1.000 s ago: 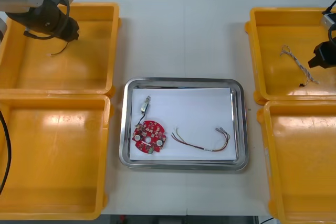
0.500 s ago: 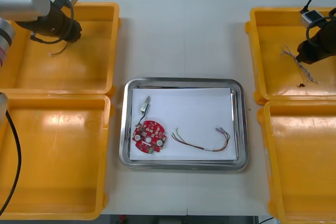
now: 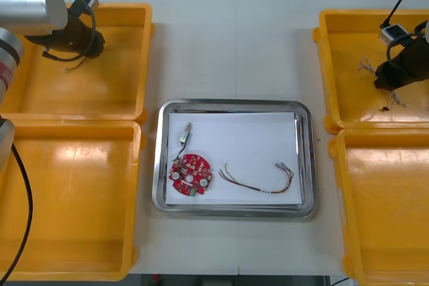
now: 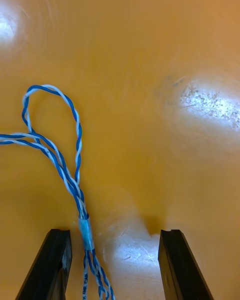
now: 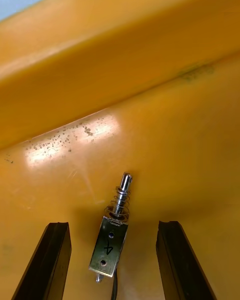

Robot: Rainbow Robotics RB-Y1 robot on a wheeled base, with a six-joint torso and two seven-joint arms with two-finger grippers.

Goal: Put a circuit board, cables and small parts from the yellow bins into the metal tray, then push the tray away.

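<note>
Left jaws: on the left arm, low over the far-left yellow plastic bin, close to its far wall; spread wide and holding nothing, with one black finger on each side of a part.
Part between the left jaws: a small silver metal part with a spring and pin lies on the bin floor in the gap and touches neither finger. A thin dark lead leaves its end toward the wrist.
Right jaws: on the right arm, low over the far-right yellow plastic bin, near its middle; spread wide and gripping nothing, black fingers well apart.
Cable at the right jaws: a twisted blue and white cable lies looped on the bin floor. Its straight run passes through the gap, just beside one finger and well clear of the other. Its frayed end shows beside the arm.
Tray: a shiny rectangular metal tray with a white inside sits on the light surface, between the bins.
In the tray: a round red circuit board at the near-left corner, a small metal part with a dark lead just beyond it, and a thin red and yellow cable curving to the board's right, apart from it.
Near bins: the near-left yellow bin and the near-right yellow bin flank the tray.
</note>
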